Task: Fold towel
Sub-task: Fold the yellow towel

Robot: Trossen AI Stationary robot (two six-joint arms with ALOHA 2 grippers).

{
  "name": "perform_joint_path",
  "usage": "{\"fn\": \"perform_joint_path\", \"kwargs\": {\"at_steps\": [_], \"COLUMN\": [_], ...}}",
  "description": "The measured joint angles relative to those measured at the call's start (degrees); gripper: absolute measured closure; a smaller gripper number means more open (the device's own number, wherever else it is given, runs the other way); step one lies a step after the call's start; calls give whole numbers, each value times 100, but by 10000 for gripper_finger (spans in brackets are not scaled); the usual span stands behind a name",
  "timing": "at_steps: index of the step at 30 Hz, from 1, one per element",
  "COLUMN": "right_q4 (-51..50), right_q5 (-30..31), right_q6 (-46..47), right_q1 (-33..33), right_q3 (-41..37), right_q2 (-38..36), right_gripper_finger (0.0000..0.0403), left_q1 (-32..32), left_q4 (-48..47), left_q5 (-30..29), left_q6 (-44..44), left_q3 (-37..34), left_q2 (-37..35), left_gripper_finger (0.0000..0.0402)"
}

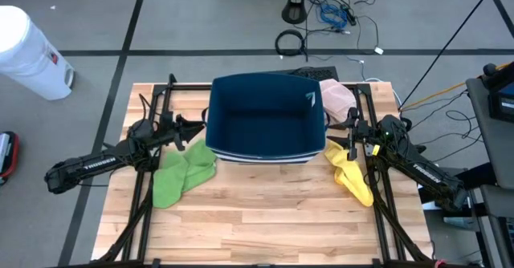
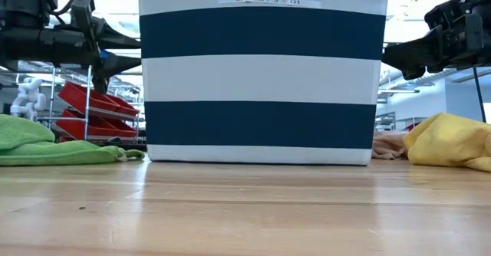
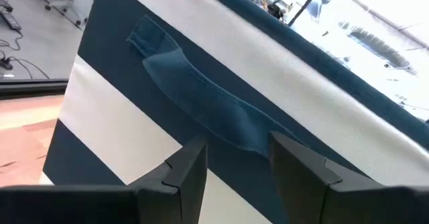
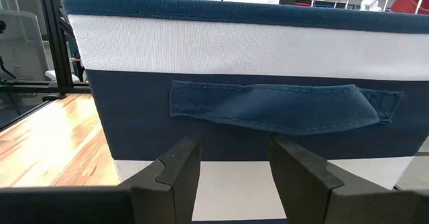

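Observation:
A green towel [image 1: 183, 174] lies crumpled on the table left of the basket, and it also shows in the low view [image 2: 46, 145]. A yellow towel [image 1: 351, 170] lies crumpled on the right. A pink towel [image 1: 337, 98] sits at the basket's far right corner. No gripper holds any towel. My left gripper [image 1: 199, 127] is open and level at the basket's left wall, its fingers by the lower end of the fabric handle [image 3: 201, 96]. My right gripper [image 1: 337, 128] is open and level at the right wall, in front of that side's handle [image 4: 281, 106]. My left gripper comes level from the table's left, with its open fingers [image 3: 191, 163] right at the basket's left handle. I cannot tell whether they touch it. My right gripper comes level from the table's right, with its open fingers [image 4: 181, 160] close below the right handle. Touch cannot be told there either.
A blue-and-white striped fabric basket [image 1: 265, 119] stands at the table's far middle between the two arms, and it fills the low view [image 2: 262, 76]. Bare wooden table [image 1: 265, 220] stretches along the near side. A white bin [image 1: 28, 51] and cables lie on the floor beyond.

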Motion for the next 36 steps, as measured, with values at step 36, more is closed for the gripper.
{"fn": "perform_joint_path", "kwargs": {"at_steps": [36], "right_q4": [1], "right_q5": [-2], "right_q6": [-2], "right_q1": [-1], "right_q3": [-1], "right_q2": [0], "right_gripper_finger": [241], "left_q1": [-1193], "left_q4": [4107], "left_q5": [-691], "left_q6": [2715], "left_q3": [1163], "left_q2": [2093], "left_gripper_finger": [239]}}
